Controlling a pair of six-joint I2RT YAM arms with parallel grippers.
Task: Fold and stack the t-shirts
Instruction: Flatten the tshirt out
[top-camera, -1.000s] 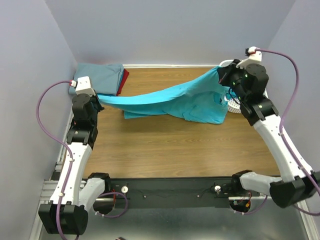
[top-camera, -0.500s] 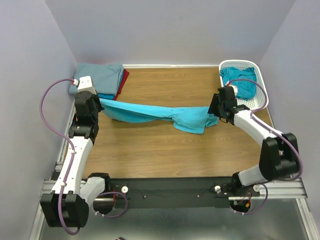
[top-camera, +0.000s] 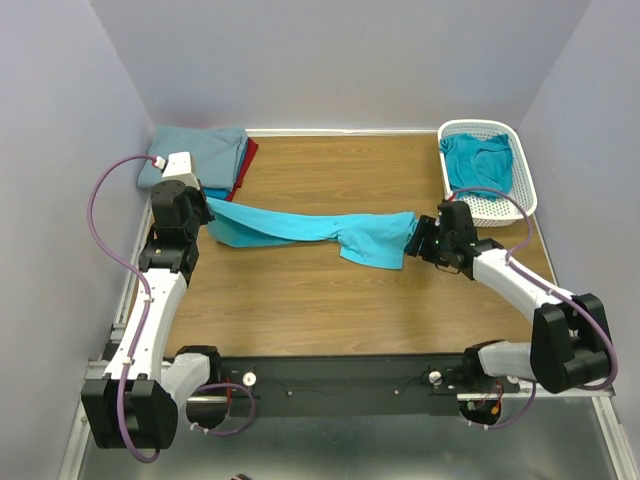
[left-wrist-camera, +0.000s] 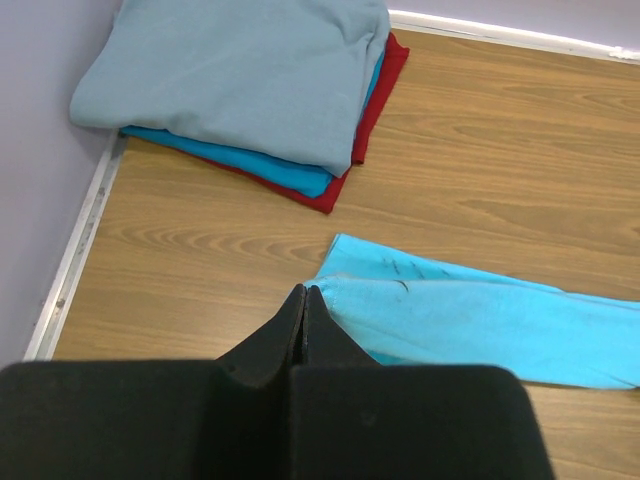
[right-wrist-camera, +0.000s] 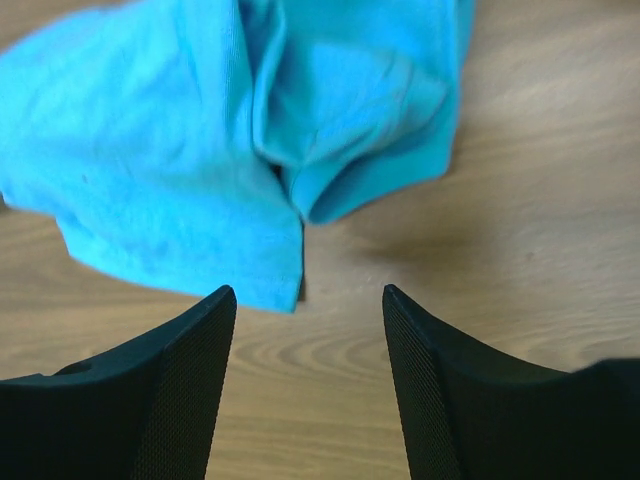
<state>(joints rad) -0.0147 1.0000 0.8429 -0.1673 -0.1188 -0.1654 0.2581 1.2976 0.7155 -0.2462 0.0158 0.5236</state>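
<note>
Left arm reaches forward along the left edge. The left gripper (top-camera: 203, 208) is clenched on the left corner of the turquoise t-shirt (top-camera: 310, 228).
Right arm lies low, stretched inward over the table (top-camera: 330, 295). The right gripper (top-camera: 415, 240) is released, fingers apart with nothing between, just beside the shirt's bunched right end.
Shirt lies as a long strip mid-table.
Small dark marks on the cloth, unreadable.
One second ago the shirt hung in the air, with the right arm high by the basket (top-camera: 522, 196), gripping it
</note>
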